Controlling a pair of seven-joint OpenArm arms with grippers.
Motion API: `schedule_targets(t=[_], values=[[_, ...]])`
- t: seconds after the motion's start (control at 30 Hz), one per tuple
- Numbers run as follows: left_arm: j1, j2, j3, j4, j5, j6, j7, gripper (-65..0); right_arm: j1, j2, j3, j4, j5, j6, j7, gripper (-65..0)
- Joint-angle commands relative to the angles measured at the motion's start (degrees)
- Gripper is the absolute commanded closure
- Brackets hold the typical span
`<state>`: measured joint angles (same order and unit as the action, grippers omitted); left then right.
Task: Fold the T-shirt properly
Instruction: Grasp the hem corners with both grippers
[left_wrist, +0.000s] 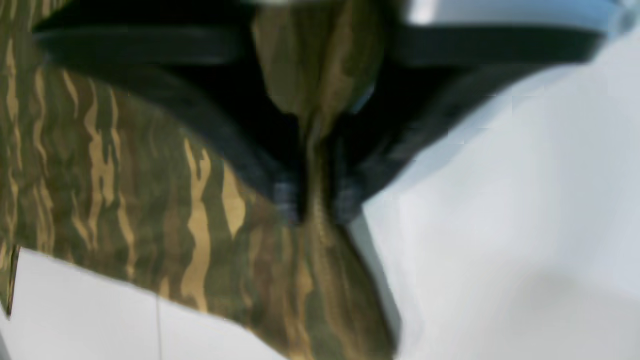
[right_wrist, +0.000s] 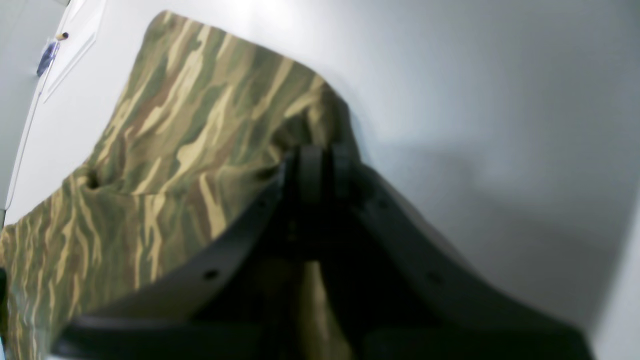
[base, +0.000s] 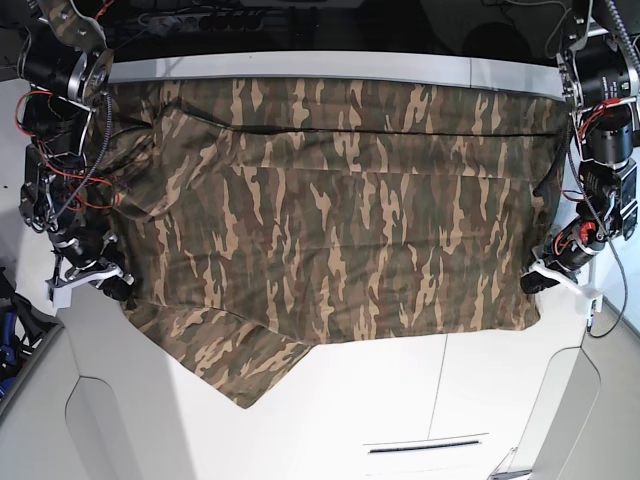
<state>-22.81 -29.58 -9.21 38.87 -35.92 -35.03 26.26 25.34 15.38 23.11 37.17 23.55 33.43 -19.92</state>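
The camouflage T-shirt (base: 340, 210) hangs spread wide across the white table, held up at both sides. My left gripper (base: 535, 282) is shut on the shirt's edge on the right of the base view; in the left wrist view (left_wrist: 312, 205) cloth (left_wrist: 150, 200) is pinched between the black fingers. My right gripper (base: 118, 282) is shut on the shirt's edge on the left of the base view; in the right wrist view (right_wrist: 320, 165) the fingers clamp a fold of the cloth (right_wrist: 190, 130). A sleeve (base: 245, 365) droops at the lower left. Collar and label do not show.
The white table (base: 400, 400) lies under and in front of the shirt, with a seam and a slot near its front. Both arm bodies with cables stand at the far left (base: 60, 110) and far right (base: 605, 130). A dark shelf runs along the back.
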Motion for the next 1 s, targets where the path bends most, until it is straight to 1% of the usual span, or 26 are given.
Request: schedule_targets(t=[0.0, 0.03, 0.13, 0.33, 0.47, 0.57, 0.67, 0.77, 0.87, 0.97], values=[[-1.99, -1.07, -0.09, 0.52, -0.81, -0.37, 0.52, -0.7, 0.96, 0.7, -0.04, 1.14, -0.22, 0.09, -1.53, 0.0], [-2.29, -1.09, -0.09, 0.66, -0.96, -0.79, 1.44, 0.0, 0.96, 0.83, -0.04, 1.64, -0.22, 0.04, -2.64, 0.0], [-2.78, -1.09, -0.09, 1.05, -1.16, -4.97, 3.93, 0.0, 0.94, 1.05, -0.04, 3.8, -0.22, 0.09, -6.27, 0.0], [-2.73, -1.6, -0.07, 1.36, -4.13, -4.97, 6.27, 0.0, 0.87, 1.16, -0.04, 10.05, 0.13, 0.07, -13.31, 0.0], [-2.73, -3.72, -0.07, 1.38, -8.17, -4.97, 8.09, 0.0, 0.31, 1.77, -0.04, 14.36, 4.63, 0.04, -20.06, 0.0], [-2.71, -5.73, -0.09, 2.16, -12.39, -4.97, 11.43, 0.0, -0.61, 2.75, -0.04, 17.05, 8.55, 0.22, -23.54, 0.0], [-2.47, -7.45, -0.07, 4.28, -16.06, -4.97, 16.17, 0.0, -2.49, 3.96, -0.04, 20.2, 10.95, 0.46, -23.87, 0.0], [-0.94, -8.68, -0.07, 7.8, -20.31, -4.97, 19.74, 0.0, -4.85, 4.76, 0.13, 23.93, 12.2, 0.46, -24.11, 0.0], [1.53, -9.86, -0.07, 11.89, -23.37, -4.97, 21.9, 0.0, -7.52, 4.98, 0.13, 28.09, 12.72, 0.44, -24.72, 0.0], [4.66, -11.58, -0.09, 16.48, -25.18, -4.97, 23.43, 0.0, -9.77, 4.98, 0.15, 32.0, 12.96, 0.44, -26.45, 0.0]])
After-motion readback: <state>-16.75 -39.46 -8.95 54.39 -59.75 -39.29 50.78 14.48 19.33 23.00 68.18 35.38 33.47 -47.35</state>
